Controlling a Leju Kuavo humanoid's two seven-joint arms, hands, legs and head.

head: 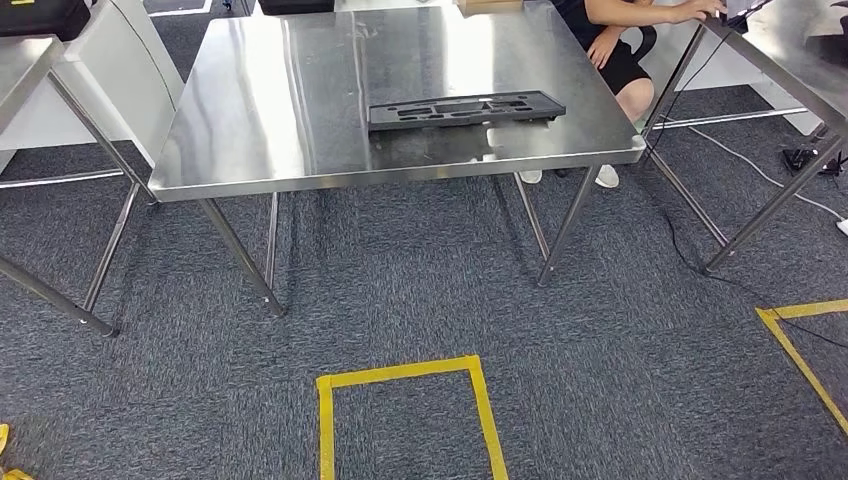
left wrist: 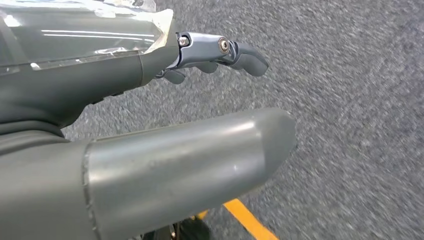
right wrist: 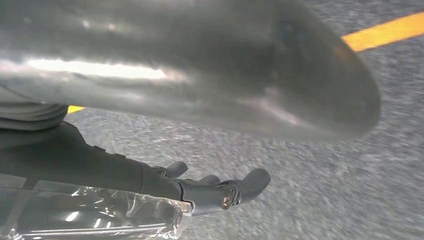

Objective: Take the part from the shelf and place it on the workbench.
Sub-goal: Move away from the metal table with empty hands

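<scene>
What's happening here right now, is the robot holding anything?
No. The black part already lies flat on the steel workbench, nothing touching it. The left hand and right hand hang over the grey carpet, fingers apart, holding nothing. A person sits behind the workbench's far right corner, reaching toward a neighbouring table.

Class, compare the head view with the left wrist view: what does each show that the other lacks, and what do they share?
Head view alone: a steel workbench carrying a flat black part, and a seated person behind it. Left wrist view alone: the left hand, holding nothing, hanging above the floor. Shared: grey carpet and yellow floor tape.
</scene>
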